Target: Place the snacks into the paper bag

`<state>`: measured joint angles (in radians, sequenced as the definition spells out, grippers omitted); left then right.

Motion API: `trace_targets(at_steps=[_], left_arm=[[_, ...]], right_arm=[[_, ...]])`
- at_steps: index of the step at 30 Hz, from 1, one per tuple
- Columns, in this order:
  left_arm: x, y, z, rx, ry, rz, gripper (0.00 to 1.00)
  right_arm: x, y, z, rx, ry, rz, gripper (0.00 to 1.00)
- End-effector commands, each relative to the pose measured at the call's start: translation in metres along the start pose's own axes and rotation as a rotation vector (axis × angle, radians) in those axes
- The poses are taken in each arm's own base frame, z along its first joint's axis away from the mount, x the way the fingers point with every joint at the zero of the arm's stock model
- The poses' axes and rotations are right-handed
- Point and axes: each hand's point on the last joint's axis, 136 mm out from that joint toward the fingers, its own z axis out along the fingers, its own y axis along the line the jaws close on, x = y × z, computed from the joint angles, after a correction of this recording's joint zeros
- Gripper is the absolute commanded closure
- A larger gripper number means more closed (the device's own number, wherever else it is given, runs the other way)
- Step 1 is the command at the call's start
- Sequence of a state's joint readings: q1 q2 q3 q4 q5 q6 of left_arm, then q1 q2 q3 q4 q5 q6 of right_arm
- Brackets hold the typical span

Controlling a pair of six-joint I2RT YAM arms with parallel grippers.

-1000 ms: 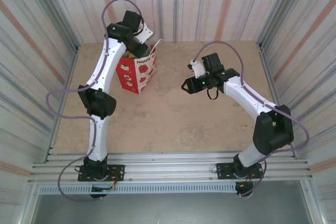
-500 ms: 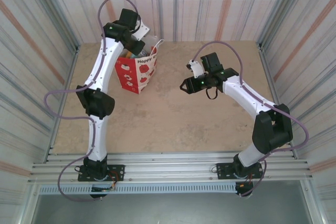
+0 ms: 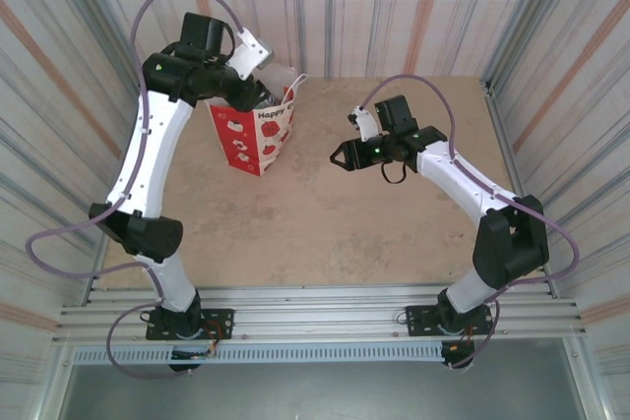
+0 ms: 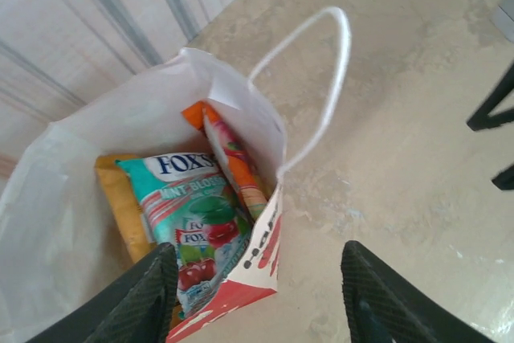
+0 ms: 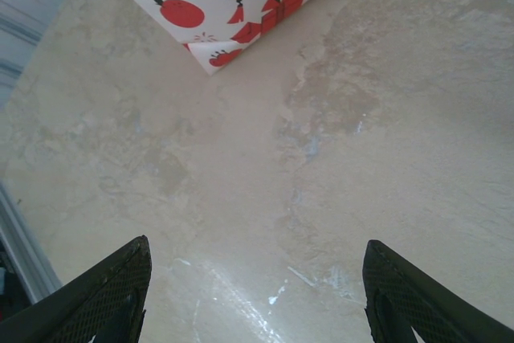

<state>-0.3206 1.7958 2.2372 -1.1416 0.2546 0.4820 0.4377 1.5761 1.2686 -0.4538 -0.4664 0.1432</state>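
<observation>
The red-and-white patterned paper bag (image 3: pixel 254 135) stands upright at upper left of the overhead frame, its mouth partly covered by the left arm (image 3: pixel 148 145). From the left wrist its lower-left corner is cut off. Inside, a teal Fox's packet (image 4: pixel 193 214) stands on end, long axis running up the frame, over a mostly hidden orange packet (image 4: pixel 116 198), with a red-orange packet (image 4: pixel 241 170) edge-on beside it. The left gripper (image 4: pixel 257 291) hangs open and empty above the bag; the right gripper (image 5: pixel 257 279) is open over bare table (image 5: pixel 361 158).
</observation>
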Motion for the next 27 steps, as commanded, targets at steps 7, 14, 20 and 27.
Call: trace_targets(at_steps=[7, 14, 20, 27], left_arm=[[0.017, -0.003, 0.056, 0.080, 0.066, 0.153, 0.38], [0.027, -0.005, 0.095, 0.125, 0.119, 0.203, 0.38], [0.036, -0.011, 0.117, 0.151, 0.162, 0.226, 0.50], [0.016, -0.027, 0.110, 0.186, 0.102, 0.219, 0.92]], right_arm=[[-0.012, 0.018, -0.016, -0.031, -0.045, -0.016, 0.30], [-0.009, 0.015, -0.014, -0.024, -0.030, -0.021, 0.30], [-0.006, 0.013, -0.012, -0.018, -0.021, -0.024, 0.30], [-0.005, 0.007, -0.016, -0.003, -0.026, -0.012, 0.29]])
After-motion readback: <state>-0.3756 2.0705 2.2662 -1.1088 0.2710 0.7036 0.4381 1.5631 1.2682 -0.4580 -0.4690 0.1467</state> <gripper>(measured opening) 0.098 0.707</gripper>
